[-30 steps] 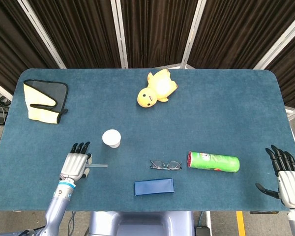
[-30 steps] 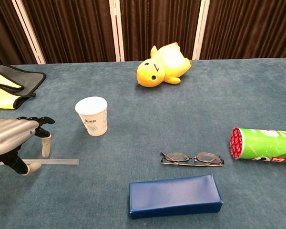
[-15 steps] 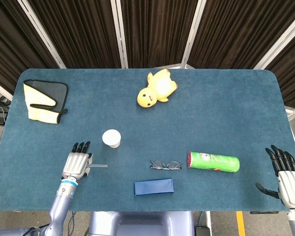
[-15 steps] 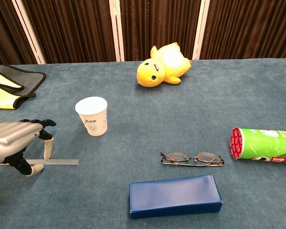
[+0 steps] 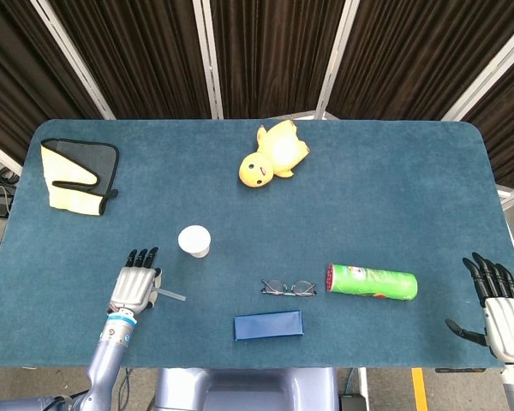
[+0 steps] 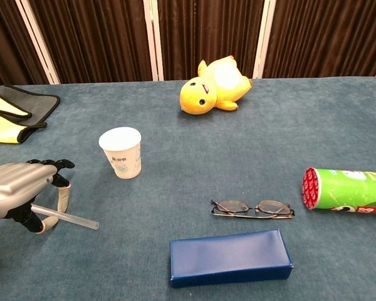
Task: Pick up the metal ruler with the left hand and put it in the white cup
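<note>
The metal ruler (image 6: 69, 217) lies low over the blue table near its front left, its free end pointing right and toward me. My left hand (image 6: 22, 188) pinches the ruler near its middle between thumb and a finger; the head view shows the same hand (image 5: 133, 287) with the ruler (image 5: 173, 295) sticking out to its right. The white cup (image 6: 121, 152) stands upright just behind and right of that hand, also visible from the head as the white cup (image 5: 194, 241). My right hand (image 5: 497, 306) hovers at the table's front right edge, fingers spread, holding nothing.
Glasses (image 6: 252, 207) and a blue case (image 6: 230, 257) lie at front centre. A green chip tube (image 6: 348, 192) lies on its side to the right. A yellow plush duck (image 6: 214, 85) sits at the back, a yellow-grey mitt (image 5: 79, 175) at the far left.
The ruler has swung from lying level across the table to a slant, its right end now nearer me, as my left hand closed near its middle.
</note>
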